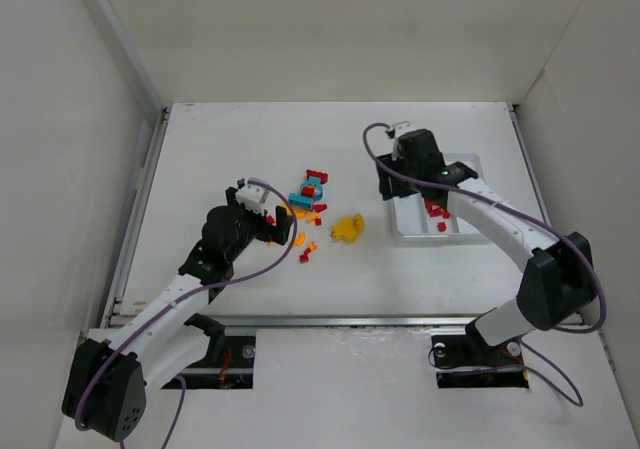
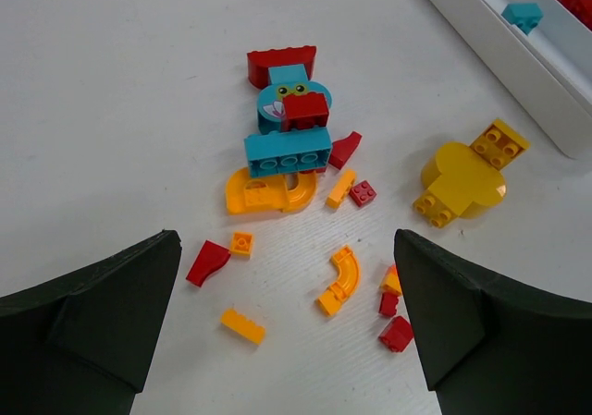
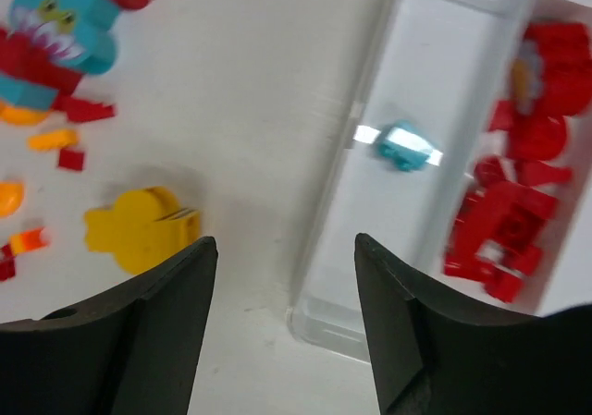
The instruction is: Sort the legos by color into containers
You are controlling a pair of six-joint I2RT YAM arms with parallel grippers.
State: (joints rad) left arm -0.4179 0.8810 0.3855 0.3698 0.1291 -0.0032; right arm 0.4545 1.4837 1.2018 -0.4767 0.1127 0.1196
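Scattered small plastic bricks (image 1: 310, 204) lying on white tabletop (image 1: 230, 149), left of shallow white plastic tray (image 1: 430, 235); small teal brick (image 3: 407, 147) lying in tray compartment nearest them.

The floor I work over is a plain white table (image 1: 220, 159), matte and even in tone. Bare white panels close it in on three sides: a back wall (image 1: 330, 29), a left wall (image 1: 50, 169) and a right wall (image 1: 590, 149). A metal rail (image 1: 138, 219) runs along the table's left edge, a metal strip (image 1: 350, 320) lies across its near edge, and nearer to me is a white ledge (image 1: 340, 369) with two dark cut-outs (image 1: 240, 364).
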